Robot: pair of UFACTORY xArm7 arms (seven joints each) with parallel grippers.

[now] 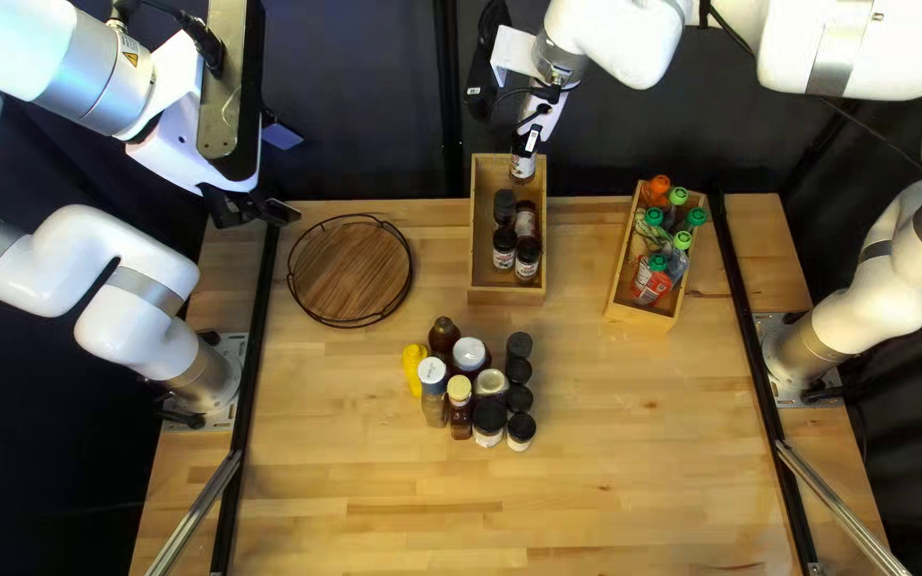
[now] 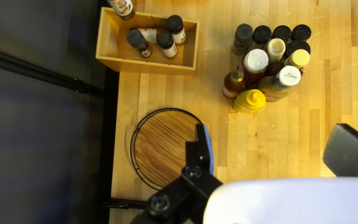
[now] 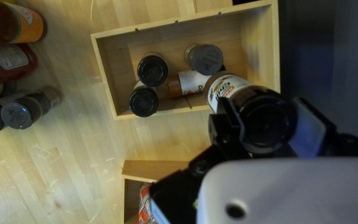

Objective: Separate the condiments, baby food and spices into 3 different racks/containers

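In the top left view my right gripper holds a spice jar over the far end of the middle wooden box. The right wrist view shows this gripper shut on the black-capped jar. Inside the box several spice jars stand upright and one lies on its side. My left gripper is raised by the round wooden tray; its wrist view shows the gripper open and empty. Mid-table, yellow mustard, sauce bottles and black-capped jars stand grouped.
A second wooden box stands farther right in the top left view, holding several green-capped pouches and an orange-capped one. Black rails run along both table sides, and a dark curtain hangs behind the far edge.
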